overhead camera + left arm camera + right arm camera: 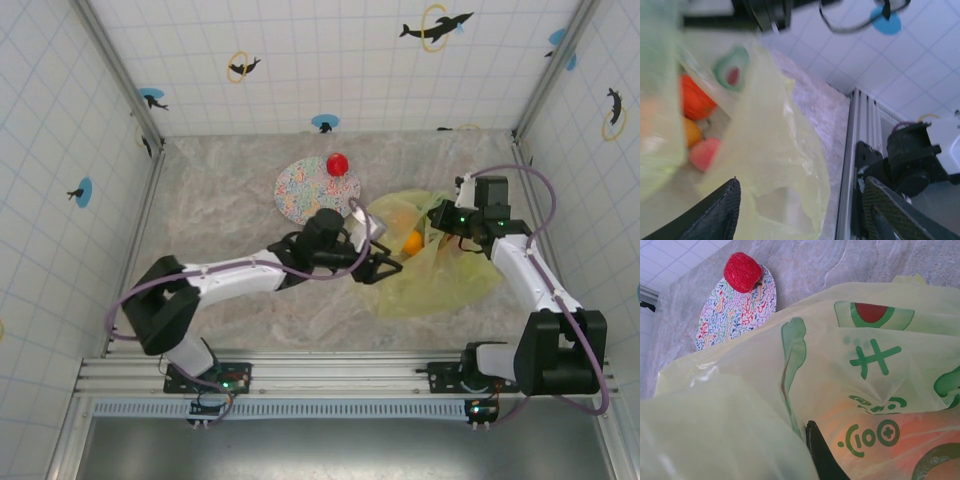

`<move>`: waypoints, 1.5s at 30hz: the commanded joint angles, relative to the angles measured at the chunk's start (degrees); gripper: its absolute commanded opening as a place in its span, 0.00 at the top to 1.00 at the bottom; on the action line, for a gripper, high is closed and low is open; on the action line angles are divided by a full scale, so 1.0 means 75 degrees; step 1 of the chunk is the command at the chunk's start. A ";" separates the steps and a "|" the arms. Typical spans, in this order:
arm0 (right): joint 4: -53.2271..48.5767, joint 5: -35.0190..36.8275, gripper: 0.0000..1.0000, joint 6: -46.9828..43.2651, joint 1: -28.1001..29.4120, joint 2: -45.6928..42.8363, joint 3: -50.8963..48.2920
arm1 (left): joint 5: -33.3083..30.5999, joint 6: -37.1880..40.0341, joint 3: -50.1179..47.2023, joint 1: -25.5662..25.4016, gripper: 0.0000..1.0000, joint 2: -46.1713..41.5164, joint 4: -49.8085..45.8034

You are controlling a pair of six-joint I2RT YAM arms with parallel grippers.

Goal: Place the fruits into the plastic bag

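The yellow-green plastic bag [440,272] lies crumpled at the right of the table, its mouth facing left. Inside it are an orange [411,241], a second orange [695,97] and a small pink fruit [705,152]. My left gripper [388,264] hovers at the bag's mouth, open; its fingers [720,210] stand wide apart over the bag's film [775,160] and hold nothing. My right gripper [437,218] is shut on the bag's upper edge [790,390], and one dark finger [822,455] shows against the film. A red strawberry [337,163] sits on the patterned plate [305,190].
The round multicoloured plate [730,315] lies behind the bag toward the back wall, the strawberry [742,271] at its far rim. The metal rail [855,150] and the right arm's base [915,155] border the near edge. Tiled walls enclose the table on three sides.
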 commanded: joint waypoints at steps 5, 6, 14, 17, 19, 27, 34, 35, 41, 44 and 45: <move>0.0173 0.0012 1.00 0.0114 0.0154 -0.0305 -0.0071 | -0.1783 -0.0095 -0.0066 0.1288 0.29 -0.0779 -0.0277; 0.0158 0.0010 1.00 0.0107 0.0153 -0.0293 -0.0068 | -0.1995 -0.0246 0.0005 0.1528 0.28 -0.0778 -0.0350; 0.0291 -0.0077 1.00 0.0192 0.0371 -0.0200 0.0028 | -0.3068 -0.0641 0.1098 0.2830 0.19 0.0242 -0.1111; 0.0268 -0.0077 1.00 0.0181 0.0472 -0.0121 0.0111 | -0.3151 -0.0654 0.1564 0.3092 0.16 0.0843 -0.1248; 0.0291 -0.0084 1.00 0.0182 0.0516 -0.0093 0.0111 | -0.3294 -0.0634 0.1836 0.3202 0.13 0.1255 -0.1257; 0.0364 -0.0112 1.00 0.0179 0.0627 0.0012 0.0078 | -0.3244 -0.0772 0.3378 0.3513 0.05 0.3151 -0.1336; 0.0526 -0.0158 1.00 0.0202 0.0639 0.0079 -0.0090 | -0.2442 -0.1499 0.5047 0.3731 0.05 0.4964 -0.1412; 0.0533 -0.0181 1.00 0.0214 0.0641 0.0085 -0.0109 | -0.2387 -0.1562 0.5327 0.3746 0.04 0.5198 -0.1448; 0.0545 -0.0160 0.99 0.0212 0.0635 0.0029 -0.0175 | -0.2366 -0.1605 0.7266 0.3765 0.06 0.6747 -0.2309; 0.0542 -0.0159 1.00 0.0212 0.0616 0.0009 -0.0210 | -0.2471 -0.1553 0.7939 0.3760 0.06 0.7177 -0.2568; 0.0538 -0.0159 1.00 0.0217 0.0616 -0.0004 -0.0206 | -0.2529 -0.1542 0.8004 0.3764 0.06 0.7232 -0.2555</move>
